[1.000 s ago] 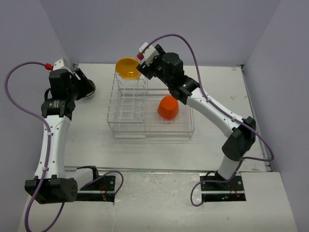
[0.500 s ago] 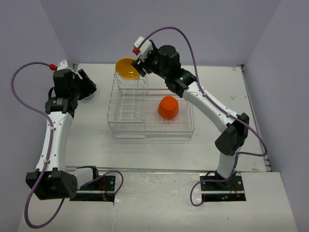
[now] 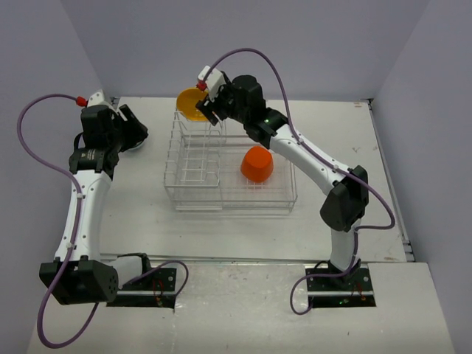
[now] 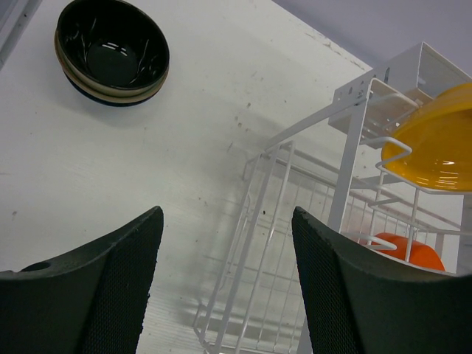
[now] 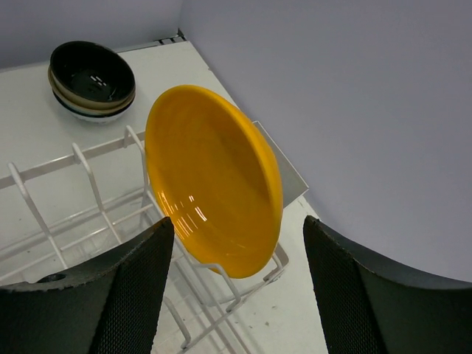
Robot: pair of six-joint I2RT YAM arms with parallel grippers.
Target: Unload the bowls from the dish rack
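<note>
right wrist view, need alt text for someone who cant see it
A yellow bowl stands on edge in the tines of a white wire dish rack, its hollow facing the camera, seen between the two open black fingers of the right tool. Behind it, a stack of bowls with a black one on top sits on the white table.

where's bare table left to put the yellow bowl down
Bare table right of the dish rack, out to the edge, and the near strip between rack and arm bases. Left of the rack, nearer than the bowl stack, is bare too. Crowded: the far left corner, with the stack and the left gripper.
</note>
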